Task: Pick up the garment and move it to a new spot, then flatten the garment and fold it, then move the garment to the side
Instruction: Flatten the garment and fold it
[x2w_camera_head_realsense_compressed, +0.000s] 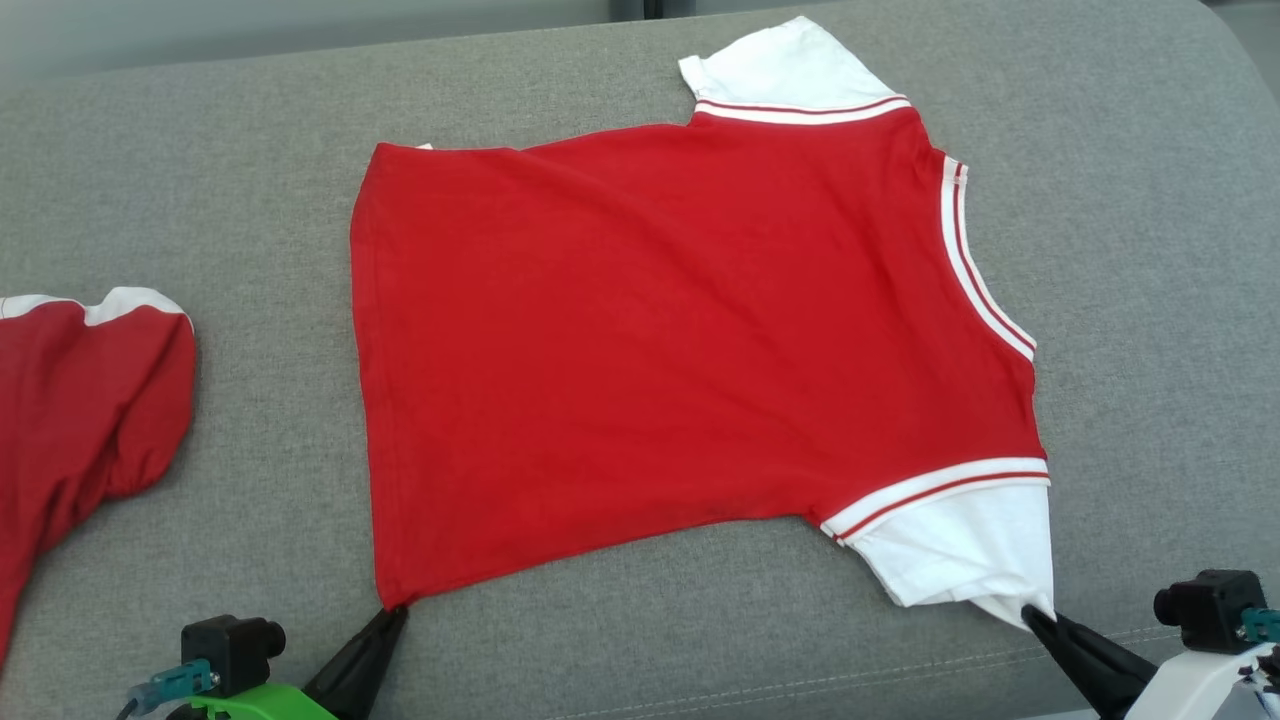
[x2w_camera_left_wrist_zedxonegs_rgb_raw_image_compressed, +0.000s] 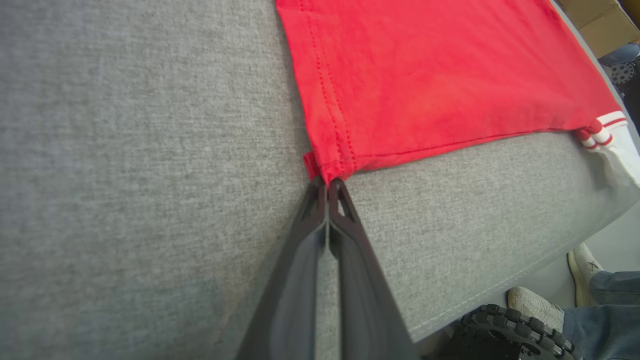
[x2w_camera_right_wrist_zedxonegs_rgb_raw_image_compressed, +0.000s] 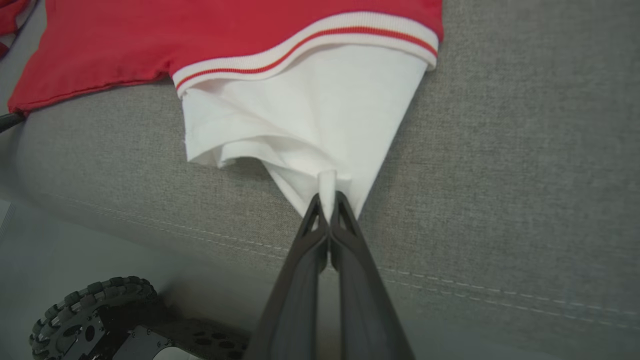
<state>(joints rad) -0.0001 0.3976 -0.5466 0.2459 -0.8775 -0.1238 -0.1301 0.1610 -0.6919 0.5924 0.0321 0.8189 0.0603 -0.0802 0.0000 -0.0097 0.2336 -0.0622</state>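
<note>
**A:** Where is the garment now?

**B:** The red T-shirt (x2w_camera_head_realsense_compressed: 680, 340), made of soft knit cloth with white short sleeves and red-and-white striped bands, lies spread open in the middle of the grey woven upholstered surface (x2w_camera_head_realsense_compressed: 1150, 250). Its bottom hem points to the robot's left and its neck opening points to the right. One sleeve is at the far side. The near white sleeve (x2w_camera_right_wrist_zedxonegs_rgb_raw_image_compressed: 310, 110) is close to the robot.

**A:** Is it flat?

**B:** Mostly, yes. There are only some shallow wrinkles across the red body.

**A:** And the claws?

**B:** The left claw (x2w_camera_left_wrist_zedxonegs_rgb_raw_image_compressed: 327, 182) is clenched on the near corner of the hem. Its two long dark fingers are pressed together, and a small piece of red cloth sits between the tips. The right claw (x2w_camera_right_wrist_zedxonegs_rgb_raw_image_compressed: 327, 197) is clenched too. It is grasping the edge of the near white sleeve, and the cloth is drawn to a point there.

**A:** What is around the T-shirt?

**B:** On the left part of the surface, apart from the T-shirt, lies a second red garment (x2w_camera_head_realsense_compressed: 90, 420) with white trim. It is crumpled and partly out of view. Below the near edge of the surface there is a black wheel (x2w_camera_right_wrist_zedxonegs_rgb_raw_image_compressed: 90, 305) with small rollers. In the left wrist view, a person's pale shoes (x2w_camera_left_wrist_zedxonegs_rgb_raw_image_compressed: 537, 307) and blue trouser legs are on the floor beside the surface. A brown cardboard box (x2w_camera_left_wrist_zedxonegs_rgb_raw_image_compressed: 595, 20) shows at the top right corner.
</note>
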